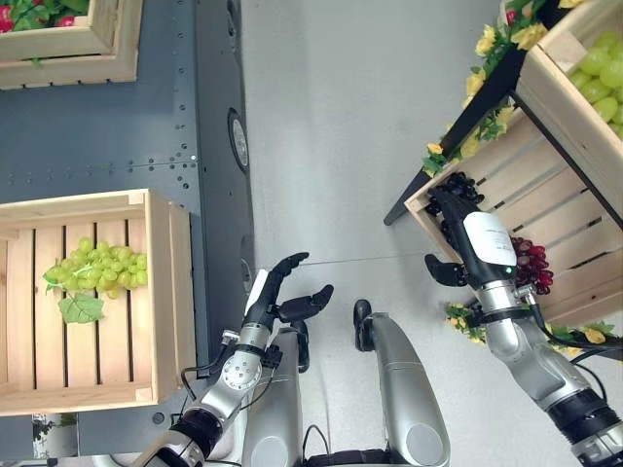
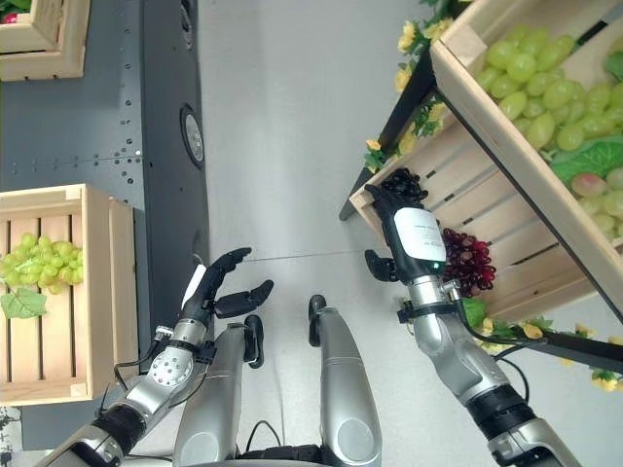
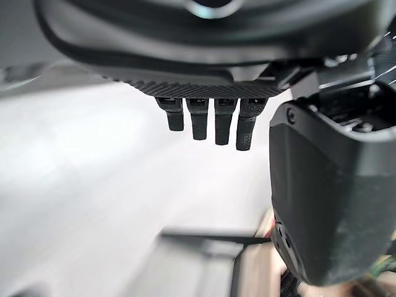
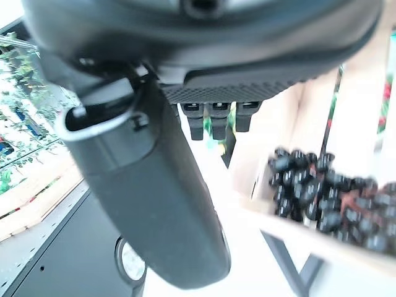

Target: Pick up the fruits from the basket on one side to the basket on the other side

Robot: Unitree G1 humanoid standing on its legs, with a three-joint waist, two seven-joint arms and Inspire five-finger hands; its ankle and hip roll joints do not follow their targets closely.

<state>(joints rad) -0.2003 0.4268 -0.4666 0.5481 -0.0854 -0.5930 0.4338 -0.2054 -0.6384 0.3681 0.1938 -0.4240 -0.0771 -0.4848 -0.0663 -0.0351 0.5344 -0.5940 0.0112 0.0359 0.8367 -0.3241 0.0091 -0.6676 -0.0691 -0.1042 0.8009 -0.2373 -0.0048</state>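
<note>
My right hand (image 1: pixel 465 229), fingers straight, reaches the black grapes (image 2: pixel 401 183) at the right crate's (image 1: pixel 545 190) front corner; I should curl under the bunch, left hand (image 1: pixel 282 292) spread and moving.

The right robot hand (image 1: pixel 465 226) is reaching over the front wall of the lower wooden crate (image 1: pixel 545 209), its straight fingers lying by the black grapes (image 2: pixel 401 182). The red grapes (image 2: pixel 469 261) are lying just behind its wrist, and the upper crate (image 1: pixel 574 97) of green grapes is overhanging beyond it. Bare grey floor (image 1: pixel 331 126) is lying open between the two hands. The left robot hand (image 1: pixel 282 297) is hanging open over that floor, with the left crate's (image 1: pixel 165 292) side wall standing near its outer side.
</note>
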